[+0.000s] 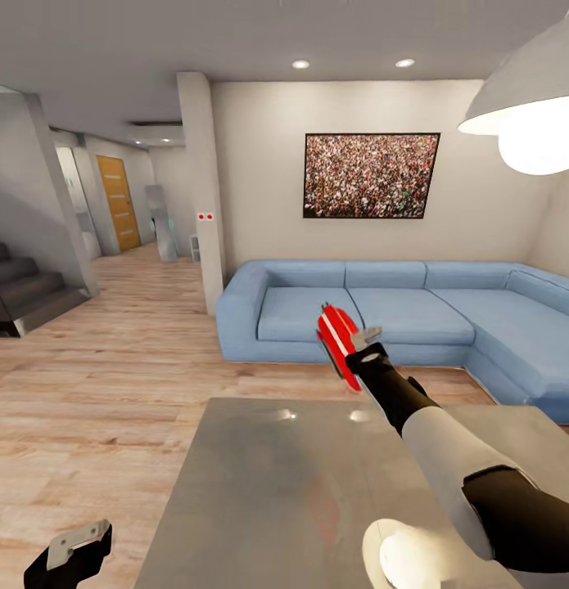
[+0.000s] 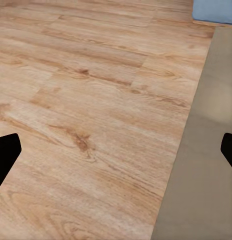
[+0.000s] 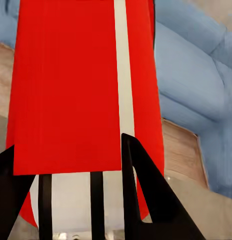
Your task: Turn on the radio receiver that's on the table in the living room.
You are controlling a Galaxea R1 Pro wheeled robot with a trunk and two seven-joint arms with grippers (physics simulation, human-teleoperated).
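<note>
Here the living room fills the head view: the blue sofa [image 1: 415, 315] runs across the middle and right of the frame, the crowd picture [image 1: 371, 175] hangs above it, and the wood floor [image 1: 96, 384] spreads over the left. The grey bench [image 1: 268, 491] takes up the lower centre. Just above its far edge, near mid-frame, the right tool [image 1: 355, 350] is clamped on the radio receiver [image 1: 338, 344], lifted clear of the bench and held on edge, probably to bring its dial within reach. At the lower left corner the left tool [image 1: 71, 555] hangs over the floor beside the bench, fingers spread, holding nothing, likely kept free for the switch.
</note>
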